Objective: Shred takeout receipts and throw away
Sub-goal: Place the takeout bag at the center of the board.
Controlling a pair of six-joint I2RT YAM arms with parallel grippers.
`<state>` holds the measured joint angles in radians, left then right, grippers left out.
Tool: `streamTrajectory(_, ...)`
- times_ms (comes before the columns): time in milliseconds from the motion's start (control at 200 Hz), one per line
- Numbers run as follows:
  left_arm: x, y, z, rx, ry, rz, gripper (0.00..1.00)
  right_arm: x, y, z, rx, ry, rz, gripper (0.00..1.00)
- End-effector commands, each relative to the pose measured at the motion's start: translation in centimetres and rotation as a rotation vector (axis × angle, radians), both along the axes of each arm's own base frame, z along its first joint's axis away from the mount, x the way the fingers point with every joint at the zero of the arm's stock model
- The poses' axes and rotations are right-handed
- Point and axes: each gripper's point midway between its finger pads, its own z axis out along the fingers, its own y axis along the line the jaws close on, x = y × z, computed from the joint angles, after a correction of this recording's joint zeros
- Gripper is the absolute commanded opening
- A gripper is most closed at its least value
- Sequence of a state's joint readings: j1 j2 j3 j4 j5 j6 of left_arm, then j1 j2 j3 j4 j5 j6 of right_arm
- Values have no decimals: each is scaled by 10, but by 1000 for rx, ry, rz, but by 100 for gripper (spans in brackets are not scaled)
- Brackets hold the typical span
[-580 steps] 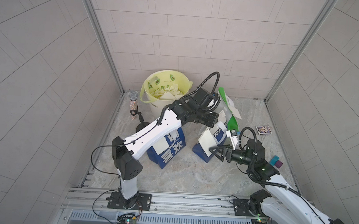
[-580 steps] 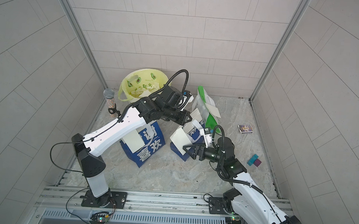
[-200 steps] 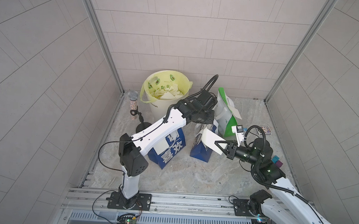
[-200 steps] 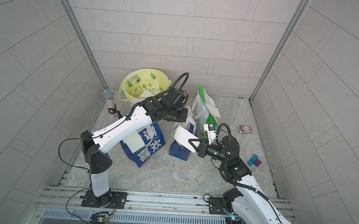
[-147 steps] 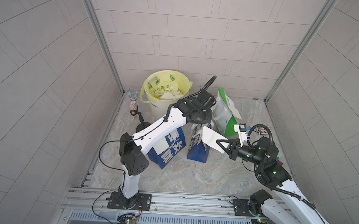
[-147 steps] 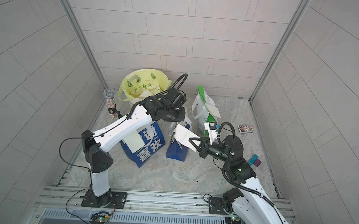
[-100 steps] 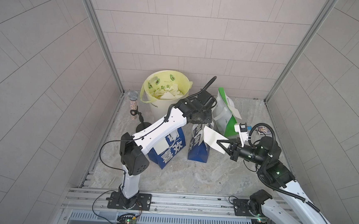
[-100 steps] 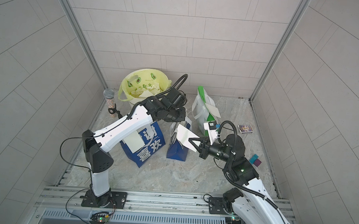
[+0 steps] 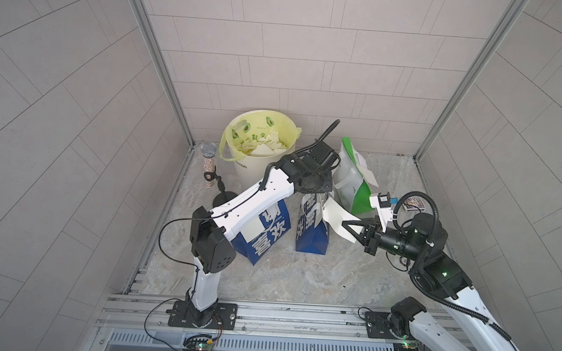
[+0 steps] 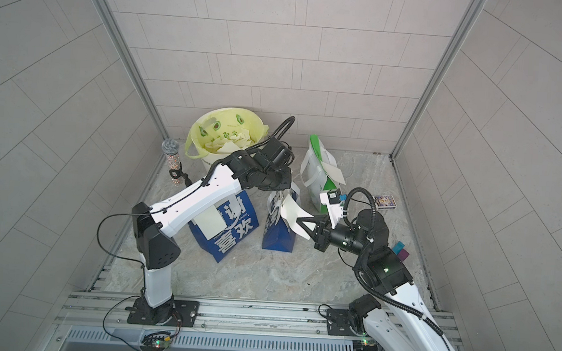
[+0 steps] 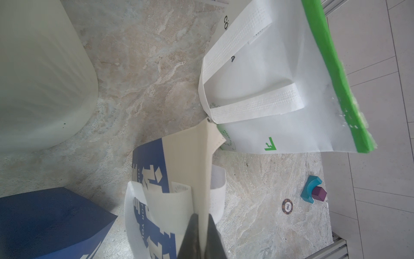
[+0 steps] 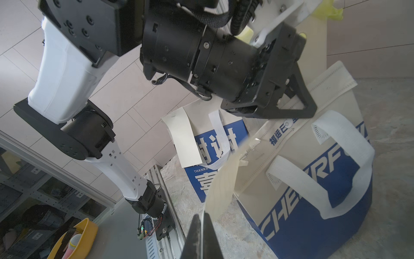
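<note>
A small blue bag [image 9: 313,232] stands upright mid-floor. My left gripper [image 9: 319,194] [image 11: 202,216] is shut on its cream top rim [image 11: 205,161] from above. A white takeout receipt [image 9: 337,217] [image 12: 221,186] hangs from that rim and stretches to the right. My right gripper [image 9: 350,227] [image 12: 202,215] is shut on the receipt's free end. A second receipt [image 12: 184,139] lies on the larger blue bag [image 9: 265,239], partly under my left arm. A third receipt [image 10: 332,171] sits on the green-and-white bag [image 9: 350,181]. Torn white scraps [image 9: 261,148] fill the yellow-lined bin [image 9: 249,174].
A microphone [image 9: 208,164] stands by the left wall beside the bin. A card box [image 9: 413,203], teal and purple blocks [image 11: 313,192] and a poker chip [image 11: 287,205] lie near the right wall. Tiled walls close in three sides.
The small blue bag has gone from leaning to upright and shifted left under my left gripper. My right gripper has drawn back to the right, pulling the receipt out from the bag.
</note>
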<state>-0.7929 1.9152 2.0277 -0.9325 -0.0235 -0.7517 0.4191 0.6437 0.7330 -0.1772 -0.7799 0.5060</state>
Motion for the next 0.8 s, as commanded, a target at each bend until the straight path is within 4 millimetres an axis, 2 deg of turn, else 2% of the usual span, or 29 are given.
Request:
streamTrajectory(0,9,5,-5,24,1,32,0,-10,-2,16,-2,-55,18,0)
streamTrajectory(105,10,4,-6,23,-1,26,1,-14,-5,16,-25,-59,11,0)
streamTrajectory(300,13,-3,2,-2,-37,-27,21,-18,-13,17,-36,-72,-23,0)
streamTrajectory(390,13,-8,12,-37,-68,-67,31,-20,-19,14,-47,-64,-59,0)
streamTrajectory(465,14,-15,30,-84,-117,-110,38,-21,-28,5,-67,-52,-110,0)
streamTrajectory(610,9,-23,82,-186,-254,-223,53,-20,-45,-20,-86,-6,-212,0)
streamTrajectory(690,-1,-26,114,-245,-334,-301,60,-18,-46,-18,-66,4,-232,0)
streamTrajectory(796,-16,-19,152,-284,-446,-373,68,-12,-42,-9,-36,6,-226,0)
